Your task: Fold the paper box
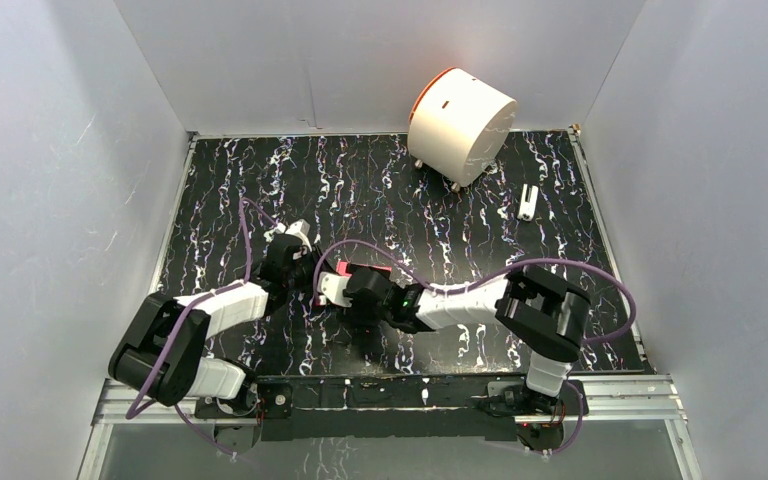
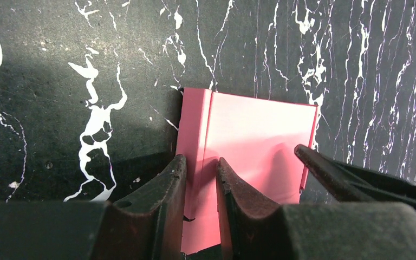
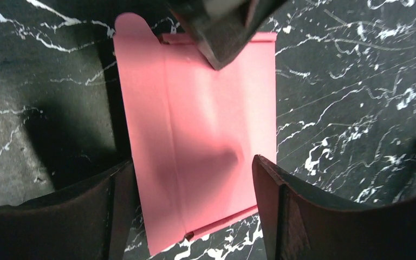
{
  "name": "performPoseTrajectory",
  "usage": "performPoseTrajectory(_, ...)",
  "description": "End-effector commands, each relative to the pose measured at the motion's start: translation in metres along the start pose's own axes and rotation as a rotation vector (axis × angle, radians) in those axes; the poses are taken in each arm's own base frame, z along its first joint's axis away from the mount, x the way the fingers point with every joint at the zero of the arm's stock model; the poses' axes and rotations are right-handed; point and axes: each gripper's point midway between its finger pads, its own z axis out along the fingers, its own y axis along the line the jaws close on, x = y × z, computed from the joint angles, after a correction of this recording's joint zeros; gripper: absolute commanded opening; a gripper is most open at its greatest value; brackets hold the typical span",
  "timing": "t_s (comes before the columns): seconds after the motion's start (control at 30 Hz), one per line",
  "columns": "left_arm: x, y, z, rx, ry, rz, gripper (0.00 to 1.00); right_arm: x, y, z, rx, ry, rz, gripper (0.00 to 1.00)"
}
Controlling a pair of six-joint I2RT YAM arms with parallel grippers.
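The paper box [image 2: 254, 130] is a flat pink-red cardboard piece lying on the black marbled table [image 1: 380, 190]. In the top view only a sliver of the paper box [image 1: 348, 269] shows between the two grippers. My left gripper [image 2: 200, 162] has its jaws drawn in narrow on the folded strip along the box's left edge, one finger on each side of it. My right gripper [image 3: 194, 161] is open, and its fingers straddle the near end of the box [image 3: 206, 97] across its width. A left finger [image 3: 222, 32] reaches in over the box's far edge.
A large white cylinder with an orange rim [image 1: 460, 125] lies on its side at the back. A small white piece [image 1: 528, 202] rests to its right. White walls close in the table on three sides. Both arms meet at mid-table.
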Motion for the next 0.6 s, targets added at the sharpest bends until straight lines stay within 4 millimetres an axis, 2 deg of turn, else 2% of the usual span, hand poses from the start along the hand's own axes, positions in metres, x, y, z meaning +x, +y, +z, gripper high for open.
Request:
performPoseTrajectory(0.0,0.03,0.022,-0.001,-0.074,0.115,-0.005,0.2,0.008,-0.001,0.011,0.077,0.043,-0.07,0.79)
performPoseTrajectory(0.1,0.028,0.018,-0.001,-0.061,0.115,-0.01,0.2,0.014,0.002,0.014,0.091,0.078,-0.104,0.72)
performPoseTrajectory(0.33,0.018,0.005,-0.005,-0.03,0.097,-0.023,0.21,0.012,0.007,0.011,0.08,0.073,-0.114,0.31)
performPoseTrajectory(0.5,0.003,-0.006,-0.014,-0.017,0.058,-0.034,0.26,0.006,0.003,0.003,0.081,0.052,-0.101,0.1)
performPoseTrajectory(0.57,-0.009,-0.012,-0.021,-0.017,0.026,-0.04,0.3,0.003,0.004,-0.001,0.067,0.047,-0.092,0.03)
